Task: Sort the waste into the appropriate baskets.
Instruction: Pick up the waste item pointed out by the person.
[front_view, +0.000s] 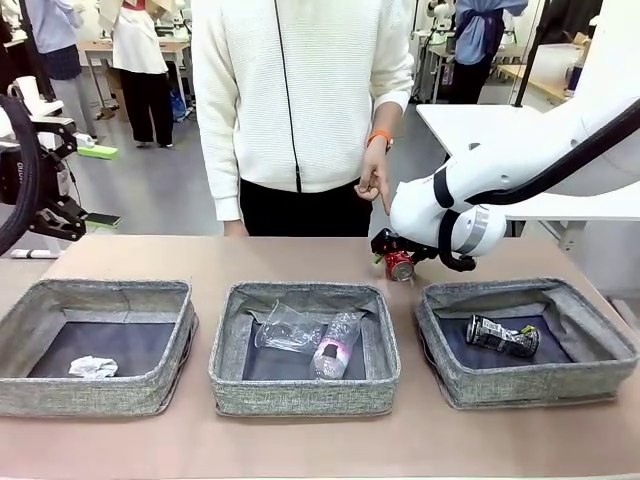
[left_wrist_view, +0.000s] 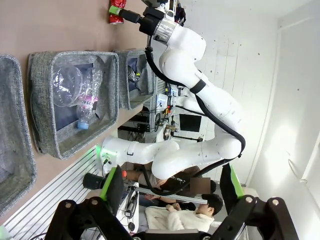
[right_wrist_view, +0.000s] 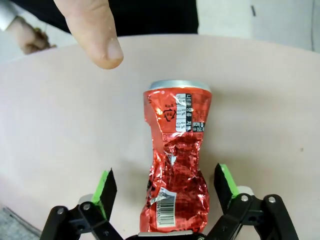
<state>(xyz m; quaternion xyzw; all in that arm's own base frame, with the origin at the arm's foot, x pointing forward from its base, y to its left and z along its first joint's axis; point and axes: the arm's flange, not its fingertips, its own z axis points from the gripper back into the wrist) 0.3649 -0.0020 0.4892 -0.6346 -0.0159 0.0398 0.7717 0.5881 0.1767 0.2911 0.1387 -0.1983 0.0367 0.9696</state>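
Note:
A crushed red can (right_wrist_view: 175, 165) lies on the table between the open fingers of my right gripper (right_wrist_view: 166, 186), whose pads stand clear of it on both sides. From the front, the can (front_view: 401, 267) lies behind the gap between the middle basket (front_view: 228, 355) and the right basket (front_view: 440, 345). The left basket (front_view: 25, 330) holds a white paper ball (front_view: 93, 367). A clear cup (front_view: 288, 330) and a plastic bottle (front_view: 335, 345) lie in the middle basket, a black-white can (front_view: 502, 335) in the right one. My left gripper (left_wrist_view: 171, 189) is open with nothing in it, raised off to the left.
A person stands at the far side. One hand (front_view: 375, 185) points a finger (right_wrist_view: 95, 30) down at the table just beyond the red can. Bare table lies behind the baskets and along the front edge.

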